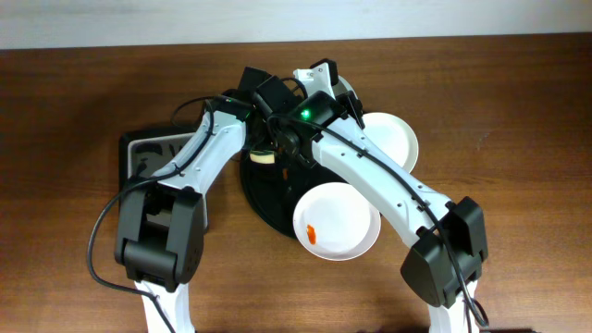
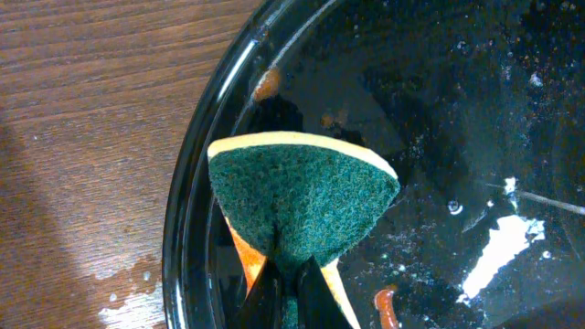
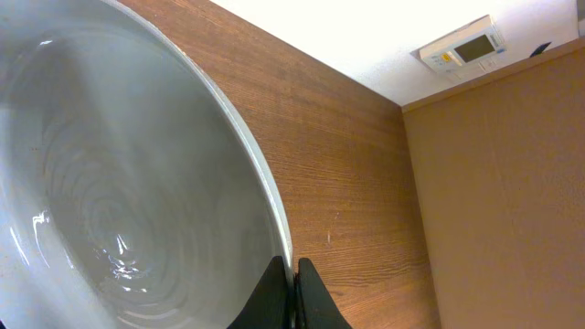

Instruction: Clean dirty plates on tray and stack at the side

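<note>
Right end effector (image 3: 292, 272) clamped on plate (image 3: 119, 183) rim, left end effector (image 2: 289, 272) pinching sponge (image 2: 302, 201)

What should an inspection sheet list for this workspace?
Surface: wooden table, wet patch beside the tray.
Job's things: tray holds orange bits and white residue; smeared plate overhangs its rim; second plate right of tray; third held up by right gripper.
Clutter: sponge tray at left.
Grippers: left gripper shut on sponge over the tray; right gripper shut on third plate's rim.
Cables: black cable loops beside left arm.
Surroundings: wall panel.
</note>
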Controlling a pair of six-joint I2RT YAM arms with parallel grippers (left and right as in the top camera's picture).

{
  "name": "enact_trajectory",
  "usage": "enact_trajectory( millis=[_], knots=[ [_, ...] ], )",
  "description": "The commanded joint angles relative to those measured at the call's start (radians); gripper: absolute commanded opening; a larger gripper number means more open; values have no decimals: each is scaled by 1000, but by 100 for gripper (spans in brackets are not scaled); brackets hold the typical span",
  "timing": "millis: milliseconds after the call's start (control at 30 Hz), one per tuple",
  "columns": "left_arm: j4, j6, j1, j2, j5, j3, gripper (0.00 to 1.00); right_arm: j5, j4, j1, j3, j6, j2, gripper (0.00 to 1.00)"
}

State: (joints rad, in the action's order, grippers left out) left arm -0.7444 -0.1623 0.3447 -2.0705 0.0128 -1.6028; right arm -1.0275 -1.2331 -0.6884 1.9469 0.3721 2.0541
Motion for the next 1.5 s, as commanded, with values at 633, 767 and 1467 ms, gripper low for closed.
enact_trajectory(
  millis=[633,767,1467],
  knots=[
    [2,-9,6,-9,64,-19,0,1093,146,1321,-248,98,-115,4],
    [2,-9,12,-9,78,-19,0,1095,340,1382,-463,89,-115,11],
    [187,-31,-491,344,-219,557,0,1461,185,785,-472,-80,-804,57]
  ],
)
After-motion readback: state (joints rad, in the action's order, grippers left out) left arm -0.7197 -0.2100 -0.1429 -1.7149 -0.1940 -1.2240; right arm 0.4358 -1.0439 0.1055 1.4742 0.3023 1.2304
